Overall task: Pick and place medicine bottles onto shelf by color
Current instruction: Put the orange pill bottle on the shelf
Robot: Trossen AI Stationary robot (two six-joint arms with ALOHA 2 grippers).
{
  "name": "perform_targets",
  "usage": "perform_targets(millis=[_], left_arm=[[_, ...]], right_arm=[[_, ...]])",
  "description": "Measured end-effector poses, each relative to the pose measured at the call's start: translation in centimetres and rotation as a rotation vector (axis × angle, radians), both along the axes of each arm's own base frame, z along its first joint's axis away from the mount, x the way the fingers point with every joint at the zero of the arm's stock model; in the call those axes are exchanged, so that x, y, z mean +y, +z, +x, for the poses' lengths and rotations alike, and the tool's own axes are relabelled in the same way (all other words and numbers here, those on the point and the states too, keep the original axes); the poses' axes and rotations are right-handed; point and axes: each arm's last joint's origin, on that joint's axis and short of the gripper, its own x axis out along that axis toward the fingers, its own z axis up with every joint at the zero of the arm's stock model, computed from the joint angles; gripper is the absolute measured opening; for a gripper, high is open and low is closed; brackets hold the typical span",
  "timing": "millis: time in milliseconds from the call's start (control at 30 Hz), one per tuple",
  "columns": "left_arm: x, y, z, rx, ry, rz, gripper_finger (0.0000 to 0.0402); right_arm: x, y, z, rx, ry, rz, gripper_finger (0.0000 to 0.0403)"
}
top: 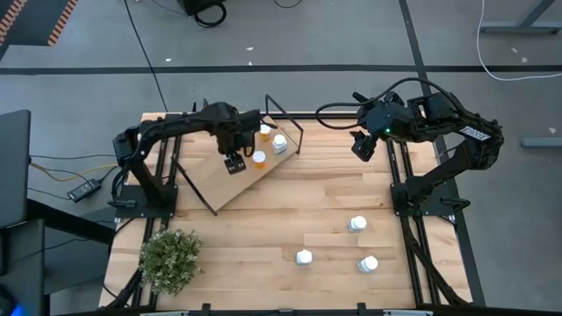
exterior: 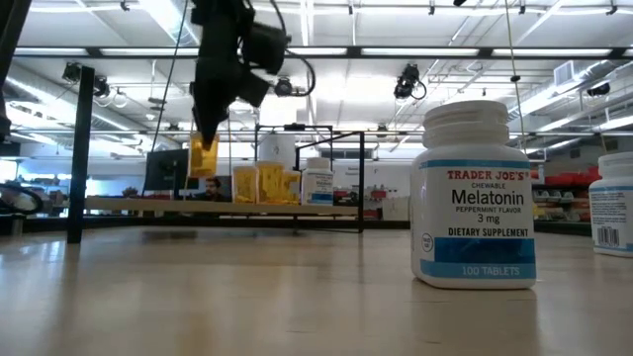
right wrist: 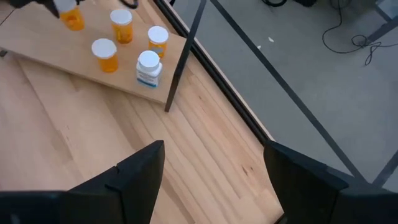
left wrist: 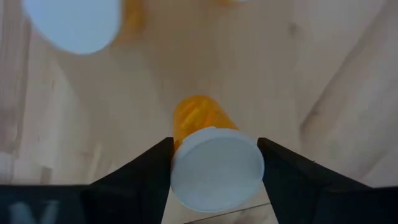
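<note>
**Left gripper holding an orange bottle above the shelf**

The left gripper (top: 234,163) pinches an orange medicine bottle (left wrist: 208,155) by its white cap, above the shelf (top: 206,182). Three orange bottles (right wrist: 104,55) and one white bottle (right wrist: 148,68) stand on the board. Three white bottles (top: 357,225) remain on the table (top: 263,219). The right gripper (top: 363,145) hovers with fingers spread, empty.
</note>
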Motion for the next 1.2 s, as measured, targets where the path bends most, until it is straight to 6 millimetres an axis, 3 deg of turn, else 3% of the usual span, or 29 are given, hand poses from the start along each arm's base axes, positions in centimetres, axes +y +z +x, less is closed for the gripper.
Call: perform_targets(millis=[233, 533, 1200], left_arm=[[1.9, -2.0, -1.5, 0.032, 0.03, -0.017, 0.0223], [1.9, -4.9, -2.2, 0.055, 0.046, -0.03, 0.0224], [2.3, -5.1, -1.9, 0.043, 0.039, 0.066, 0.0228]], right_arm=[[0.0, 0.0, 0.0, -0.007, -0.009, 0.006, 0.0282], [0.0, 0.0, 0.0, -0.005, -0.005, 0.003, 0.0282], [0.0, 0.0, 0.0, 0.0, 0.001, -0.001, 0.0282]])
